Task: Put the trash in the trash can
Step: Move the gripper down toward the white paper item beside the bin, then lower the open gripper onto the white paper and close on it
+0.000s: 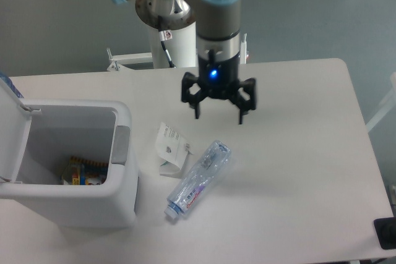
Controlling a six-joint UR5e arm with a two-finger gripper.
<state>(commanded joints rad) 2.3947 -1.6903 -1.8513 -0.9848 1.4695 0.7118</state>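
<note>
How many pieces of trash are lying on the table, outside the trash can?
2. The paper card lies just right of the trash can; the crushed bottle lies beside the card, to its right. More trash is inside the can, partly hidden.

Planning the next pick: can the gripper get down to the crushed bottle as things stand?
Probably yes. The gripper is open above the table, and the crushed bottle lies uncovered, only the paper card beside it.
</note>
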